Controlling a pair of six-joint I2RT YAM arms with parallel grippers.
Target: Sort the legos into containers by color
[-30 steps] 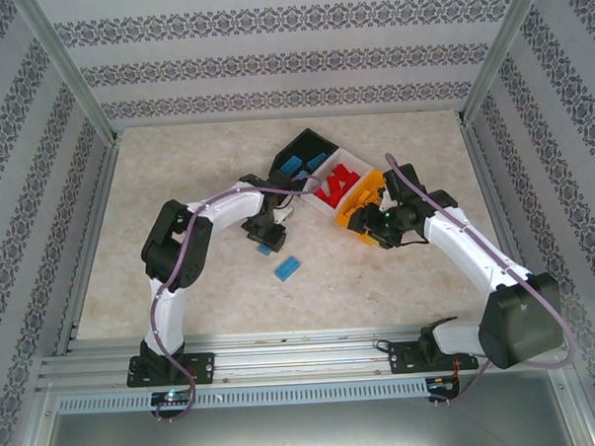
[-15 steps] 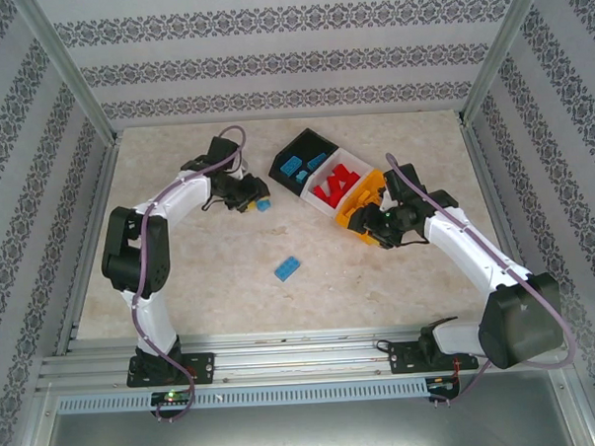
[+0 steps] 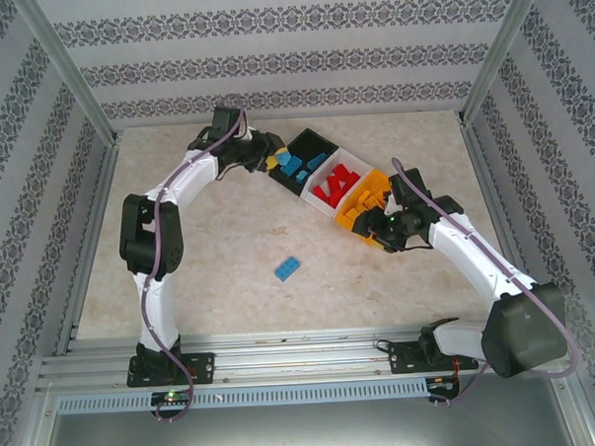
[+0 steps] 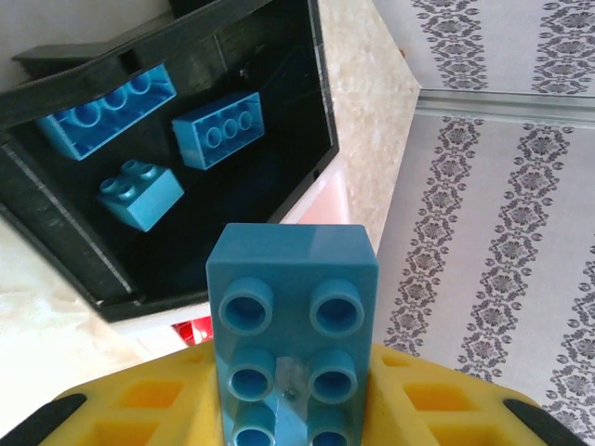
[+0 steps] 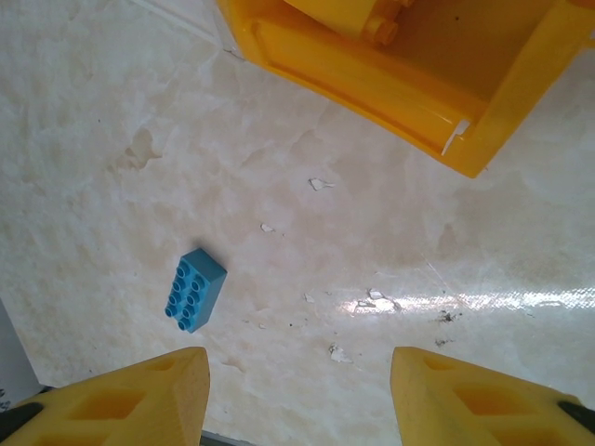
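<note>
My left gripper (image 4: pixel 293 413) is shut on a blue lego (image 4: pixel 293 307), studs toward the camera, just short of the black container (image 4: pixel 321 111). That container holds three blue legos (image 4: pixel 216 128). In the top view the left gripper (image 3: pixel 273 163) sits at the black container's (image 3: pixel 312 140) near-left rim. Beside it, the white container (image 3: pixel 352 162) holds red legos (image 3: pixel 331 190), then comes the orange container (image 3: pixel 373 192). My right gripper (image 5: pixel 299 400) stands open above bare table, by the orange container's (image 5: pixel 372 88) corner. One blue lego (image 5: pixel 192 289) lies loose on the table (image 3: pixel 289 268).
Patterned walls and a metal frame (image 3: pixel 74 90) close in the marble-look table (image 3: pixel 201 277) on three sides. The three containers stand in a diagonal row at the back centre. The right arm (image 3: pixel 467 250) stretches across the right side.
The left arm swung from mid-table up and back to the black container's edge, carrying the blue lego. The right gripper barely moved.
</note>
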